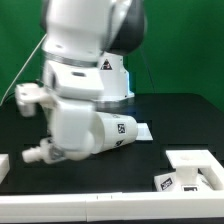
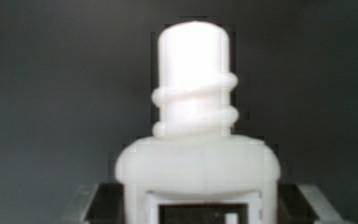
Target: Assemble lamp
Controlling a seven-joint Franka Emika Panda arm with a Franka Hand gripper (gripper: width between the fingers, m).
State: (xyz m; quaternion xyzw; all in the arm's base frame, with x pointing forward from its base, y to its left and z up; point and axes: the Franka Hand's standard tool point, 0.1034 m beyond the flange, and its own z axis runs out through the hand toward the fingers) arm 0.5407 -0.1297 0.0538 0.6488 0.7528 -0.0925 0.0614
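Observation:
In the wrist view the lamp bulb fills the middle. Its tagged collar sits between my dark fingers and its threaded neck points away from me over the dark table. My gripper is shut on the collar. In the exterior view the bulb sticks out low at that view's left, from my gripper, just above the table. A tapered white part with a square tag, apparently the shade, lies on its side against my wrist. The blocky lamp base stands at that view's lower right.
A flat white sheet, probably the marker board, lies behind the tapered part. A white block shows at the exterior view's left edge. The robot body hides the middle of the black table. A white strip runs along the table's front edge.

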